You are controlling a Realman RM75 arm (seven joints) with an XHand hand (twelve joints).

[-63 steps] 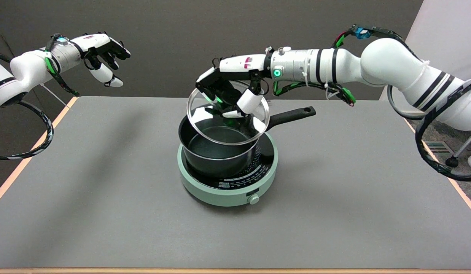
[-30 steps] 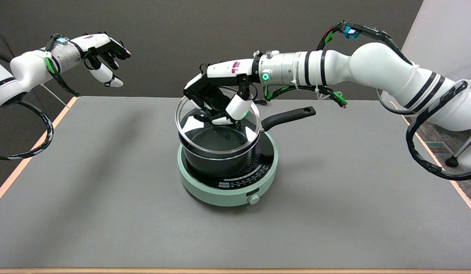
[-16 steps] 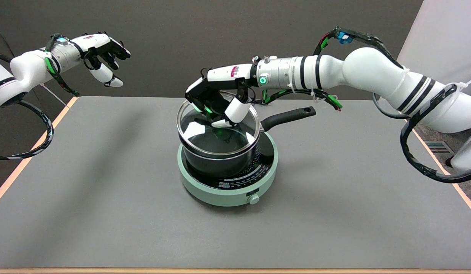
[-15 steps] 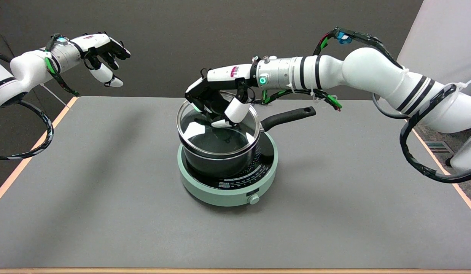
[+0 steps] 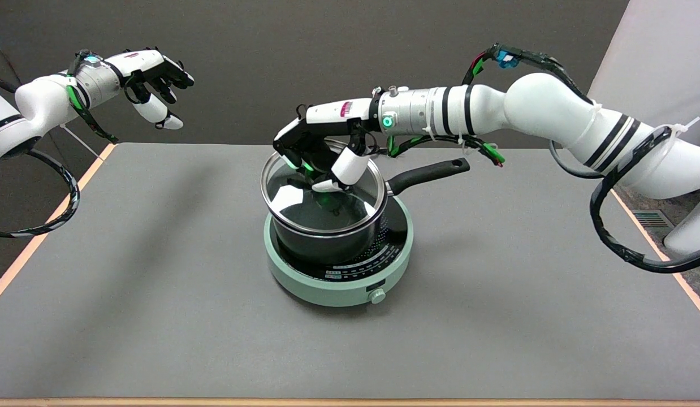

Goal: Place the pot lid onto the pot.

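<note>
Much of the lid (image 5: 305, 203) knob — hidden by curled fingers (image 5: 345, 168)

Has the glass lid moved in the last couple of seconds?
Yes. The glass lid, held by the right hand, has come down and leftward from a tilted position above the pot and now sits nearly level over its rim.

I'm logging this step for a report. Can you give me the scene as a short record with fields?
pot: black pot, long handle toward the right, on the green cooker
lid: glass lid lies over the pot's rim
right hand: right hand grips the lid from above at its centre
surface: grey table
</note>
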